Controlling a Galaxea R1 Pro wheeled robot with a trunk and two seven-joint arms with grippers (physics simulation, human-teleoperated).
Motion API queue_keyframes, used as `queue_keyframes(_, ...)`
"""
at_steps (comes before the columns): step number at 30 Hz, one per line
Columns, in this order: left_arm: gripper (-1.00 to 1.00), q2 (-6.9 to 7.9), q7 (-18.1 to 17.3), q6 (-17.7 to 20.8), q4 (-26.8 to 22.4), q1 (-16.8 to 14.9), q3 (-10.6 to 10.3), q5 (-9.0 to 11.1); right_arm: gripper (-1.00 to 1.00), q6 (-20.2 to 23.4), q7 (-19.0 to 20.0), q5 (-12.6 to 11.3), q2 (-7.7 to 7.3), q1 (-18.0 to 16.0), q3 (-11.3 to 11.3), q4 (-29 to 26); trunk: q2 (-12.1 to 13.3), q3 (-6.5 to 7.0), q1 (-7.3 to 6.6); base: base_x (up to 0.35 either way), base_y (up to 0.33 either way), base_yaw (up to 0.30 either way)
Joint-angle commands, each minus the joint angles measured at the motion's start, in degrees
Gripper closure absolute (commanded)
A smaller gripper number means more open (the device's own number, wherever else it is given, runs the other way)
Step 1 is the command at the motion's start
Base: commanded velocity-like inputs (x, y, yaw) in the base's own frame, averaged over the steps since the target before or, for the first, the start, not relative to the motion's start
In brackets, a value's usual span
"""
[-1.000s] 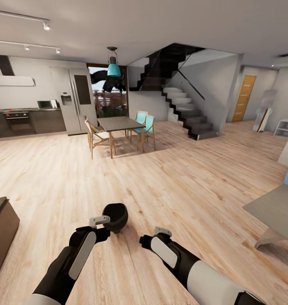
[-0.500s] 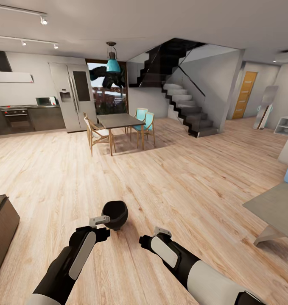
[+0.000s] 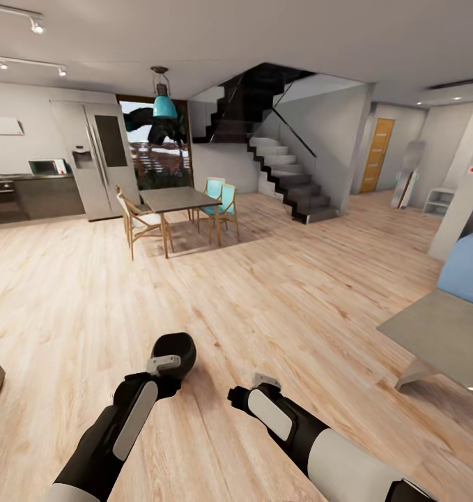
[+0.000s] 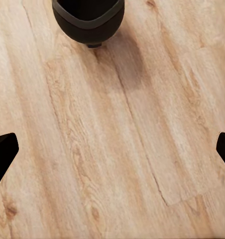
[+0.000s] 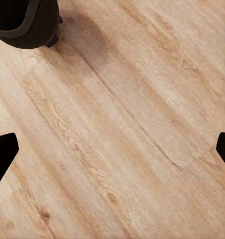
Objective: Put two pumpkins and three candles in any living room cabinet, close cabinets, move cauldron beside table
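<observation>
Currently the round black cauldron (image 3: 173, 354) stands on the pale wood plank floor (image 3: 285, 293), just ahead of the left gripper (image 3: 164, 363); both it and the right gripper (image 3: 266, 381) are spread wide and hold nothing. Judged step: cauldron placement. The next move calls for closing on its rim and carrying it to the low grey surface (image 3: 442, 331) well off to the right.

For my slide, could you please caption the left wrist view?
Open left gripper hovers over the wooden floor, the black cauldron standing just ahead.

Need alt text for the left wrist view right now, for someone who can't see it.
A round black cauldron stands on the pale wooden plank floor, cut off at the frame edge. The left pincer's two dark fingertips sit wide apart, holding nothing.
</observation>
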Motion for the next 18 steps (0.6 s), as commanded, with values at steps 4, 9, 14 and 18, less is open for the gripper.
queue_keyframes(4,-1.00,0.02,0.6,0.1,-0.1,0.0,0.0,0.6,-1.00,0.2,1.1,-0.2,-0.02,-0.1,0.3,0.0,0.0,-0.06,0.00,0.000,0.000,-0.279)
queue_keyframes(9,-1.00,0.02,0.6,0.1,-0.1,0.0,0.0,0.6,-1.00,0.2,1.5,-0.2,-0.02,-0.1,0.3,0.0,0.0,-0.04,0.00,0.000,0.000,-0.280)
queue_keyframes(14,-1.00,0.02,0.6,0.1,-0.1,0.0,0.0,0.6,-1.00,0.2,1.5,-0.2,-0.02,-0.1,0.3,0.0,0.0,0.04,0.00,0.000,0.000,-0.280)
queue_keyframes(18,-1.00,0.02,0.6,0.1,-0.1,0.0,0.0,0.6,-1.00,0.2,1.5,-0.3,-0.02,-0.1,0.3,0.0,0.0,0.13,0.00,0.000,0.000,-0.280)
